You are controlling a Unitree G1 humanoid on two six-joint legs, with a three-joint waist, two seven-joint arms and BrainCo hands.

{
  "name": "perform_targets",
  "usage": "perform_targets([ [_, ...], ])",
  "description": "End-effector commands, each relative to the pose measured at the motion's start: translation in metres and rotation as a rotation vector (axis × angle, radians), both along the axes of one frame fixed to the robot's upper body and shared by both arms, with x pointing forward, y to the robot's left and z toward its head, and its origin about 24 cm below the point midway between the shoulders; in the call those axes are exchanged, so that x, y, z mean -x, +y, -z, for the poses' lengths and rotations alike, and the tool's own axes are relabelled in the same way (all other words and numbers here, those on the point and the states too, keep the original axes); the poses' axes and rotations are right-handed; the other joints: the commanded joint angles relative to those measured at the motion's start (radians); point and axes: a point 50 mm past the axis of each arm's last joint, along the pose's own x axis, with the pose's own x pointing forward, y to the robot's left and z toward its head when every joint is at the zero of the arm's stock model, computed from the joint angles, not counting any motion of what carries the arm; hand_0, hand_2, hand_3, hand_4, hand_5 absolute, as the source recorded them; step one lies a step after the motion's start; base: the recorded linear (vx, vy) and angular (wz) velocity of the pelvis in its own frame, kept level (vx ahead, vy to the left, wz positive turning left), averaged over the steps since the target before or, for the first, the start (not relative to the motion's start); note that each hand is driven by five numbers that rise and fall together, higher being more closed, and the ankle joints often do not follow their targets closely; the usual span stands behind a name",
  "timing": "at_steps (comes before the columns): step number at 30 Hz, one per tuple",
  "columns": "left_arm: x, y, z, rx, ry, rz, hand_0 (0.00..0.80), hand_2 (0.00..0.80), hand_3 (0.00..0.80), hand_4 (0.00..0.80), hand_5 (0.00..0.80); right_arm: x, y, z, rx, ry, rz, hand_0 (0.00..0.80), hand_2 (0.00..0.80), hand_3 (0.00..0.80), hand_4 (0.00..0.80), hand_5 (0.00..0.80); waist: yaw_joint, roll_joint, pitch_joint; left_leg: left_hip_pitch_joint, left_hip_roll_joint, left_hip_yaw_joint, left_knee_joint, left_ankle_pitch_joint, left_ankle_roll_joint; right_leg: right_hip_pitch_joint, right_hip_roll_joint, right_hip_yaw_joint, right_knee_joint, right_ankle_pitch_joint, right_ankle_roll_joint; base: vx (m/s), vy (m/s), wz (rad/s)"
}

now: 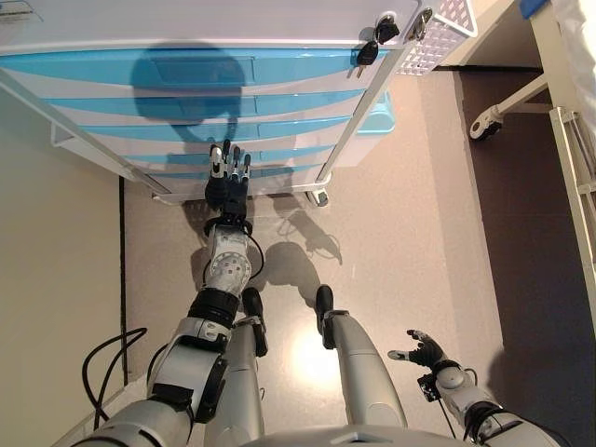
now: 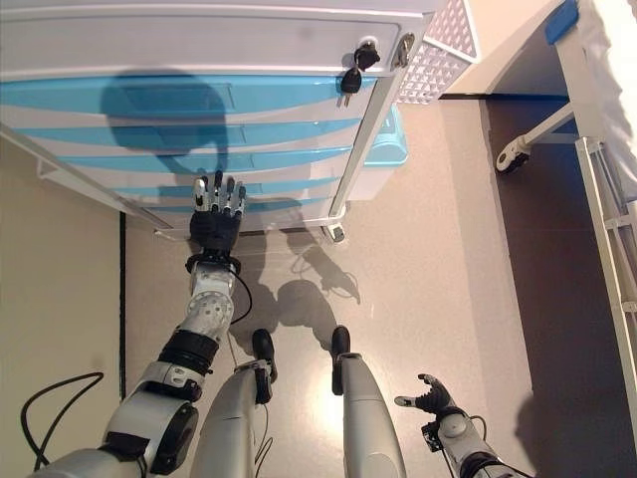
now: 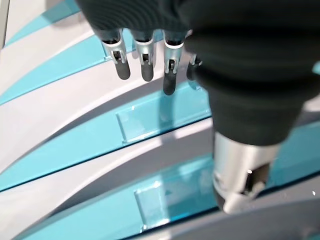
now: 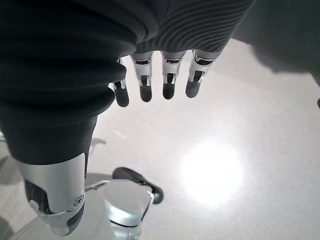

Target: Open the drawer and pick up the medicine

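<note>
Left hand [image 1: 228,182] open-fingered at lower drawer [image 1: 270,169]

A white drawer cabinet [image 1: 186,28] is standing on castors on the floor, its stacked drawers [image 1: 205,102] showing translucent blue curved fronts, all sitting closed. A bunch of keys [image 1: 372,42] is hanging at its top right corner. No medicine is showing.
</note>
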Motion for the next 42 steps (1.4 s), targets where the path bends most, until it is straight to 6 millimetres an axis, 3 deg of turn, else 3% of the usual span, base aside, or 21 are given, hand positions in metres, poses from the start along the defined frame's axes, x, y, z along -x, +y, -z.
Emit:
perform_targets([
  [1, 0.001, 0.0, -0.006, 0.032, -0.038, -0.019, 0.0, 0.0, 0.0, 0.0, 0.0, 0.008, -0.021, -0.002, 0.087, 0.023, -0.003, 0.0, 0.0, 0.0, 0.0, 0.0, 0.005, 0.028, 0.005, 0.039, -0.038, -0.007, -0.015, -0.087, 0.019, -0.016, 0.005, -0.051, -0.047, 0.106, 0.007, 0.0, 0.0, 0.0],
  [5, 0.008, -0.002, 0.011, 0.036, 0.006, -0.007, 0.0, 0.0, 0.0, 0.0, 0.0, 0.006, -0.02, -0.003, 0.085, 0.015, -0.005, 0.0, 0.0, 0.0, 0.0, 0.0, 0.014, 0.027, 0.016, 0.048, -0.04, -0.005, -0.022, -0.084, 0.019, -0.011, 0.003, -0.05, -0.05, 0.109, 0.006, 0.0, 0.0, -0.01],
  [11, 0.006, 0.002, 0.008, 0.022, 0.008, -0.019, 0.0, 0.0, 0.0, 0.0, 0.0, 0.006, -0.021, -0.003, 0.089, 0.013, -0.003, 0.0, 0.0, 0.0, 0.0, 0.0, 0.015, 0.025, 0.023, 0.053, -0.041, -0.004, -0.032, -0.079, 0.019, -0.005, 0.002, -0.053, -0.064, 0.118, 0.008, 0.0, 0.0, -0.01],
  [36, -0.028, 0.034, -0.108, -0.157, -0.279, -0.131, 0.0, 0.0, 0.0, 0.0, 0.0, 0.008, -0.033, -0.007, 0.112, 0.041, -0.058, 0.0, 0.0, 0.0, 0.0, 0.0, -0.026, 0.019, -0.013, 0.038, -0.033, 0.01, -0.061, -0.075, 0.016, -0.021, 0.019, -0.026, -0.117, 0.152, 0.024, 0.003, 0.009, -0.03],
  [42, -0.03, 0.035, -0.12, -0.167, -0.308, -0.137, 0.0, 0.0, 0.0, 0.0, 0.0, 0.007, -0.033, -0.007, 0.113, 0.046, -0.071, 0.0, 0.0, 0.0, 0.0, 0.0, -0.029, 0.021, -0.018, 0.033, -0.031, 0.011, -0.06, -0.076, 0.017, -0.024, 0.021, -0.023, -0.121, 0.155, 0.026, 0.002, 0.003, -0.02],
])
